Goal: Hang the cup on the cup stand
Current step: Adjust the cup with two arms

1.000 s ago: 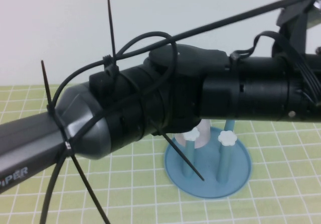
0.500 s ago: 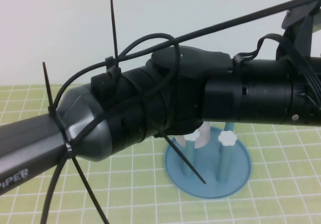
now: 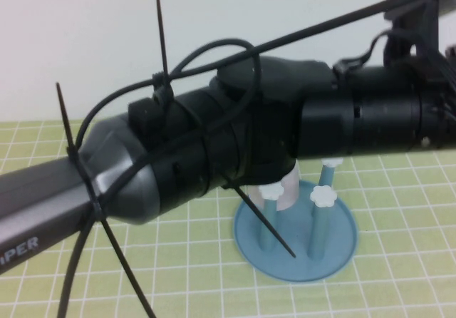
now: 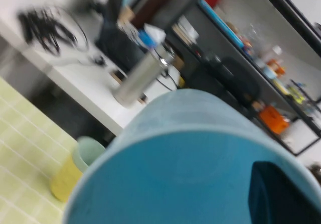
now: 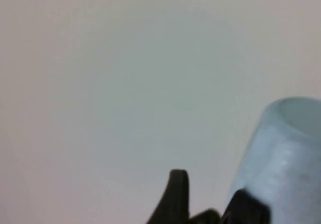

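Observation:
The light blue cup (image 4: 165,158) fills the left wrist view, its deeper blue inside facing the camera. My left gripper (image 4: 296,184) is shut on it, with one dark finger (image 4: 278,194) inside the rim. The cup also shows in the right wrist view (image 5: 286,153), held up in front of a white wall, right beside my right gripper (image 5: 210,209). In the high view my left arm (image 3: 214,154) crosses the picture and both grippers and the cup are out of view. The teal cup stand (image 3: 292,261) sits on the mat below it, with white-knobbed pegs (image 3: 323,196).
A pale pink cup (image 3: 291,190) hangs on a rear peg of the stand. A yellow-green cup (image 4: 75,166) stands on the green grid mat (image 3: 178,261). A white wall lies behind the table. Cable ties stick out from my left arm.
The far end of my left arm has risen a little toward the upper right. The stand and the pink cup have not moved.

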Available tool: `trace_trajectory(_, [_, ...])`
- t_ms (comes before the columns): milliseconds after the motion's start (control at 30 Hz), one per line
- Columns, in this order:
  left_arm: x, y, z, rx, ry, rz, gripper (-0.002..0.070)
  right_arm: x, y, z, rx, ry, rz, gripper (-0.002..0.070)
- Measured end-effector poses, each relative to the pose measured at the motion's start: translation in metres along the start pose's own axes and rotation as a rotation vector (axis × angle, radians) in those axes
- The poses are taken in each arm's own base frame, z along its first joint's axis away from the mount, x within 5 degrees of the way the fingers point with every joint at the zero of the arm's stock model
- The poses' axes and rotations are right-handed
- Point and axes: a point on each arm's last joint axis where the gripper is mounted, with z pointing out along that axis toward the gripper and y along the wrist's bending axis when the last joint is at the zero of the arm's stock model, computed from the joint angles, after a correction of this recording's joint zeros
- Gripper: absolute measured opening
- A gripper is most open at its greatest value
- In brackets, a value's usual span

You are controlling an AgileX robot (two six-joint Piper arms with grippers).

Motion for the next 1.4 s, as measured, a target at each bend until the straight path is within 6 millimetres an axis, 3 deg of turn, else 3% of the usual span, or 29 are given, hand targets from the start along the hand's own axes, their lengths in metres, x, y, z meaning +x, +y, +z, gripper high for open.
trace_trajectory(33, [-0.011,-0.013,-0.004,0.055,-0.063,-0.042,0.0,-0.001,0.0,0.002,0.003,-0.012,0.002,0.0692])
trace_trajectory(100, [-0.014,-0.016,-0.004,0.067,-0.067,-0.028,0.0,-0.004,-0.002,0.006,0.021,-0.032,0.01,0.0692])
trace_trajectory(133, [-0.007,-0.005,0.0,0.01,-0.02,0.046,0.0009,-0.005,-0.003,0.009,0.032,-0.037,0.014,0.0692])
trace_trajectory(267, [-0.002,-0.011,0.004,0.007,-0.018,0.05,0.0009,-0.009,-0.012,0.023,0.105,-0.05,0.017,0.0692])
trace_trajectory(300, [-0.004,-0.025,0.004,0.048,-0.063,-0.028,0.0,-0.009,-0.014,0.027,0.125,-0.052,0.028,0.0689])
trace_trajectory(367, [0.003,-0.031,0.009,0.04,-0.058,-0.018,0.0,-0.011,-0.019,0.033,0.16,-0.052,0.044,0.0678])
trace_trajectory(400, [0.009,-0.021,0.012,-0.011,-0.018,0.063,0.001,-0.012,-0.021,0.036,0.17,-0.058,0.052,0.0671])
trace_trajectory(433, [0.011,-0.024,0.014,-0.017,-0.019,0.066,0.001,-0.013,-0.021,0.037,0.173,-0.067,0.056,0.0665])
trace_trajectory(733, [0.015,-0.026,0.017,-0.046,-0.03,0.102,0.001,-0.013,-0.021,0.037,0.166,-0.077,0.094,0.0599])
trace_trajectory(800, [0.015,-0.026,0.017,-0.045,-0.032,0.073,0.001,-0.013,-0.02,0.036,0.162,-0.077,0.096,0.0596])
trace_trajectory(833, [0.009,-0.035,0.014,-0.002,-0.07,-0.057,0.0,-0.013,-0.02,0.036,0.161,-0.077,0.098,0.0595])
trace_trajectory(1067, [0.014,-0.025,0.017,-0.057,-0.041,0.035,0.001,-0.011,0.0,0.037,0.106,-0.059,0.04,0.0574])
trace_trajectory(1400, [0.016,-0.032,0.017,0.005,-0.009,0.056,0.001,-0.002,0.001,0.037,0.119,0.051,-0.03,0.0582])
